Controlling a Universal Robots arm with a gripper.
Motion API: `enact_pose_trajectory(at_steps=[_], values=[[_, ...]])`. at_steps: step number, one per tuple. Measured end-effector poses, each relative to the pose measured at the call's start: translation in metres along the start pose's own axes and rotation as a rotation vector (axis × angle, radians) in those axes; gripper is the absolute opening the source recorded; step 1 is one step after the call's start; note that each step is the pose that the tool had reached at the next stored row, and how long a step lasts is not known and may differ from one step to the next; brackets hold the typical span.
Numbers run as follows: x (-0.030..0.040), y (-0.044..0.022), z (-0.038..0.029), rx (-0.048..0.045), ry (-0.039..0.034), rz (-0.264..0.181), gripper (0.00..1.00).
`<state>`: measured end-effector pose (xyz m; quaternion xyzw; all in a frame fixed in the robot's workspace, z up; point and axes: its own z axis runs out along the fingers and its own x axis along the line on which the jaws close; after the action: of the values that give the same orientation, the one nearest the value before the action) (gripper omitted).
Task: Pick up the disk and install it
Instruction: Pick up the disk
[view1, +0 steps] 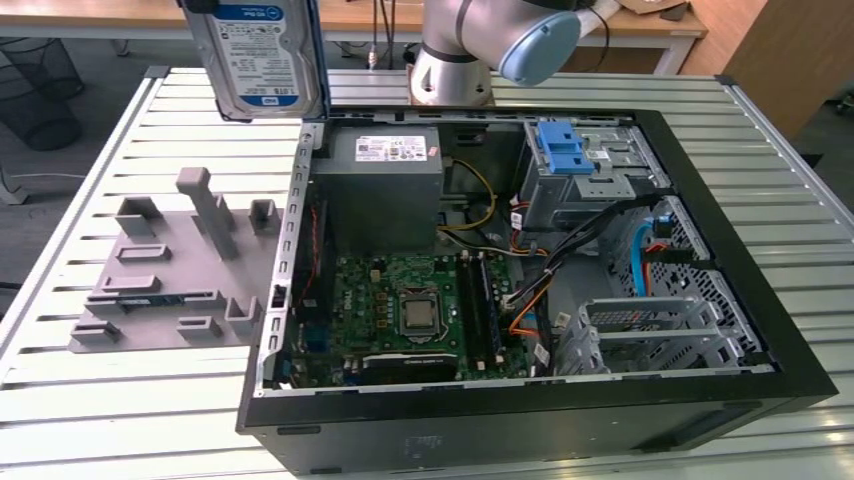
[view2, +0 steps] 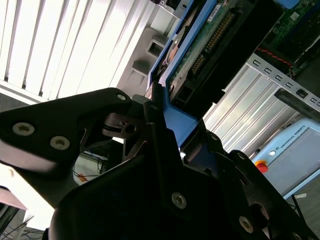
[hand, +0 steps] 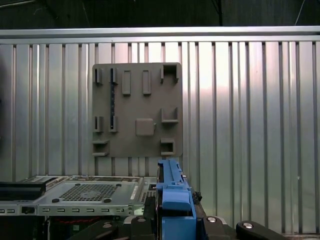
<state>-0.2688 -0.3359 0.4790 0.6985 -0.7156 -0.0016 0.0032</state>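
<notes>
Item: the disk (view1: 260, 55), silver with a white-and-blue label, in a blue carrier frame. It is hanging upright in the air above the slatted worktop (view1: 120, 400), near the edge where the robot arm (view1: 494, 40) is standing, just over the open computer case's (view1: 534, 405) corner at the exterior view's left. The gripper (view2: 167, 125) is clamping the carrier's blue frame between its black fingers (view2: 125, 127), the disk's green circuit side (view2: 200, 50) showing in the second wrist view. A grey fixture plate (view1: 174, 270) is lying on the worktop beside the case. Inside the case a grey power-supply box (view1: 380, 190), a motherboard (view1: 414, 310) and a metal drive cage (view1: 654, 330) are sitting.
</notes>
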Motion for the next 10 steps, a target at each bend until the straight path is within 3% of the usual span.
enact_pose_trajectory(at_steps=[10], values=[[-0.0001, -0.0032, 0.0, 0.0, 0.0001, 0.0, 0.36]])
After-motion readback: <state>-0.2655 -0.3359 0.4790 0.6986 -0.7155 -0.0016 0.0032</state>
